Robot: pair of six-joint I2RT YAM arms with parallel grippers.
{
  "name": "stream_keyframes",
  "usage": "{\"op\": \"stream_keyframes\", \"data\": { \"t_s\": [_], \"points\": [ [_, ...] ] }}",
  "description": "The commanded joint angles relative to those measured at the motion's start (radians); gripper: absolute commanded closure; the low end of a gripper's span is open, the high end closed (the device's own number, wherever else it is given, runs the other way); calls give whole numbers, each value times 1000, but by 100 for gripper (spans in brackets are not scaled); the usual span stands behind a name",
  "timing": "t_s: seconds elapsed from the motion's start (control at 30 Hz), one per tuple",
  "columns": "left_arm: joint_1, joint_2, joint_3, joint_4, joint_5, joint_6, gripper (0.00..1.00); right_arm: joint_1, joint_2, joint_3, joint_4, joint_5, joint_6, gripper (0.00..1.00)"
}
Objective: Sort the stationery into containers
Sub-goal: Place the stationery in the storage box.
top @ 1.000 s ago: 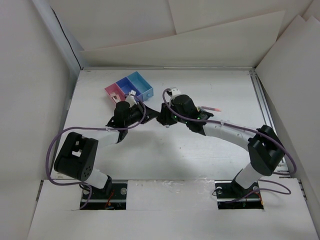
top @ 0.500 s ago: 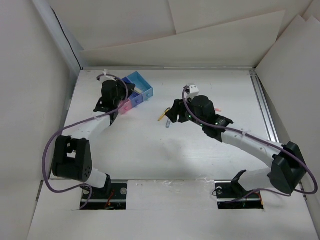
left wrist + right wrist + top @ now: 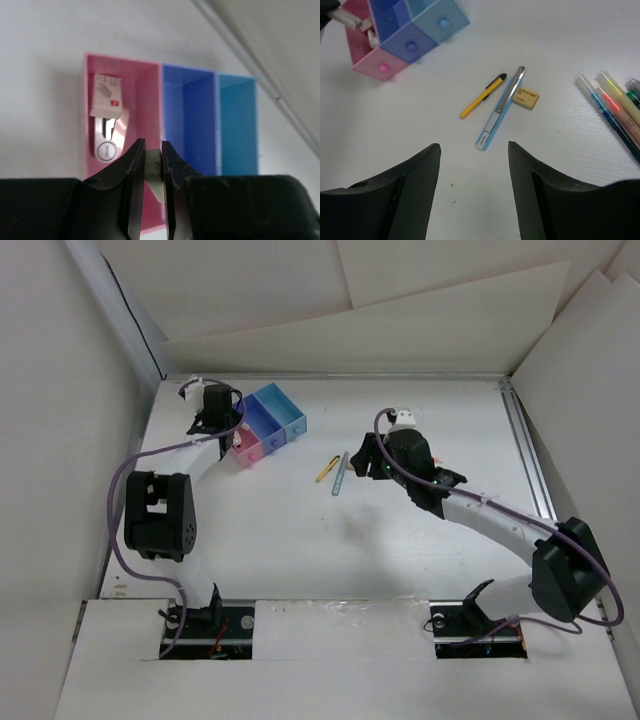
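The containers are pink (image 3: 150, 90), dark blue (image 3: 187, 120) and light blue (image 3: 237, 125) bins joined in a row (image 3: 266, 426). My left gripper (image 3: 153, 146) is shut on a small whitish eraser block (image 3: 153, 167), held over the near end of the pink bin. That bin holds a white block (image 3: 106, 95) and a pale pink item (image 3: 107, 142). My right gripper (image 3: 474, 146) hangs open and empty above the table. Ahead of it lie a yellow pen (image 3: 482, 96), a blue-grey craft knife (image 3: 501, 109) and a beige eraser (image 3: 525, 98).
Several markers (image 3: 612, 107) lie in a bunch at the right of the right wrist view. White walls close in the table, with a metal rail (image 3: 527, 455) along its right side. The left arm (image 3: 160, 520) stands near the left wall.
My left arm has swung from the middle of the table over to the bins, still shut on the block. My right gripper has opened and drawn back to the right, uncovering the pen and the craft knife.
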Motion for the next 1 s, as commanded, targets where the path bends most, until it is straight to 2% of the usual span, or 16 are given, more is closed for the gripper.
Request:
{"op": "stream_keyframes", "data": {
  "t_s": [0.0,0.1,0.4,0.5,0.63,0.7,0.77,0.8,0.97],
  "points": [
    [0,20,52,-59,-63,27,100,-17,7,4,-6,44,29,37],
    [0,32,42,-59,-80,27,99,-26,20,13,-7,44,39,37],
    [0,52,20,-40,-100,18,65,-26,138,68,-53,119,102,33],
    [0,43,0,-31,-100,9,59,-26,164,79,-62,133,111,33],
    [-11,-51,-78,45,-70,0,59,-26,217,107,-82,196,130,53],
    [-50,-149,-148,90,-69,0,59,-26,265,137,-100,216,139,64],
    [-80,-253,-203,174,-7,0,58,-26,302,159,-111,227,139,64],
    [-115,-282,-267,209,19,0,58,-26,340,185,-123,227,150,60],
    [-186,-393,-369,274,168,9,58,-26,443,278,-184,250,159,43]
  ]
}}
